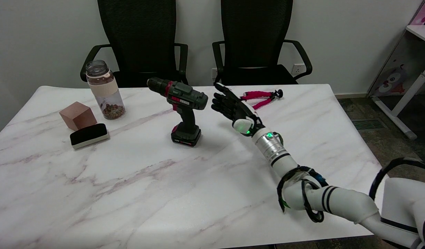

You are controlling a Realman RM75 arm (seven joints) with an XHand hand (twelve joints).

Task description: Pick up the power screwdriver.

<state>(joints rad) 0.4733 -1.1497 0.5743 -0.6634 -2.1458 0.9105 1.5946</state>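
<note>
The power screwdriver (183,110) is dark green and black with red trim. It stands upright on its battery base near the middle of the marble table (164,193), its chuck pointing left. My right hand (232,106) hovers just to its right, at about the height of the tool's body. The fingers are spread and stretched toward the tool, with a small gap between them and its rear end. Nothing is in the hand.
At the far left stand a clear jar (104,90) with brown contents, a brown cube (78,115) and a black-topped eraser block (89,135). A small red-and-black tripod (261,97) lies behind my hand. Two black office chairs (255,41) stand beyond the far edge.
</note>
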